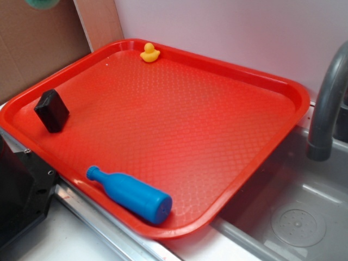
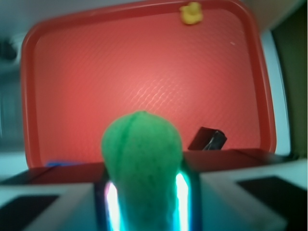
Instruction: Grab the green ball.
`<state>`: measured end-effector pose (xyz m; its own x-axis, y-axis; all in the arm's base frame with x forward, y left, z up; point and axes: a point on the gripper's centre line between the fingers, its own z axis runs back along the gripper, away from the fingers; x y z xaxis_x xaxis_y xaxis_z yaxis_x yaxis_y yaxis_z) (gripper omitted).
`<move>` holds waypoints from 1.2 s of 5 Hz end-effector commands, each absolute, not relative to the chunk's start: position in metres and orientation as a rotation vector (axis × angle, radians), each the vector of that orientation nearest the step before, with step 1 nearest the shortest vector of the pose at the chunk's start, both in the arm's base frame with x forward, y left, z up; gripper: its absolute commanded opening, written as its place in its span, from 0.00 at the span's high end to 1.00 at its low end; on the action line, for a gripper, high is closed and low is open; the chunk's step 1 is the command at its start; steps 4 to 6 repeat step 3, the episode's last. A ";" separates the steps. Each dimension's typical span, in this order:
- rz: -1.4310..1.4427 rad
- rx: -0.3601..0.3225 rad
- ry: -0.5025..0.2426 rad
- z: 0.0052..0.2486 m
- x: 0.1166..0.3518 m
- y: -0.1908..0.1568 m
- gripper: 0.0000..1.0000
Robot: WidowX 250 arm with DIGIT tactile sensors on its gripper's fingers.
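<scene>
In the wrist view the green ball (image 2: 142,154) is pinched between my two fingers and squeezed into a tall oval. My gripper (image 2: 144,197) is shut on it and holds it high above the red tray (image 2: 144,77). In the exterior view only a sliver of the green ball (image 1: 42,3) shows at the top left edge, well above the tray (image 1: 261,141). The gripper itself is out of that frame.
On the tray are a yellow duck (image 1: 149,53) at the far rim, a black block (image 1: 51,110) at the left and a blue bottle (image 1: 130,194) lying at the near edge. A grey sink (image 1: 293,217) and faucet (image 1: 329,103) are on the right.
</scene>
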<state>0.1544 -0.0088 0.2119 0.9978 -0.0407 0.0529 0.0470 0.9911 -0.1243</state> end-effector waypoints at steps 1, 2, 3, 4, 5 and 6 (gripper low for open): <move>-0.169 -0.124 -0.104 0.241 0.128 0.019 1.00; -0.126 -0.094 -0.155 0.252 0.113 0.021 1.00; -0.100 -0.079 -0.159 0.250 0.114 0.021 1.00; -0.100 -0.079 -0.159 0.250 0.114 0.021 1.00; -0.100 -0.079 -0.159 0.250 0.114 0.021 1.00; -0.100 -0.079 -0.159 0.250 0.114 0.021 1.00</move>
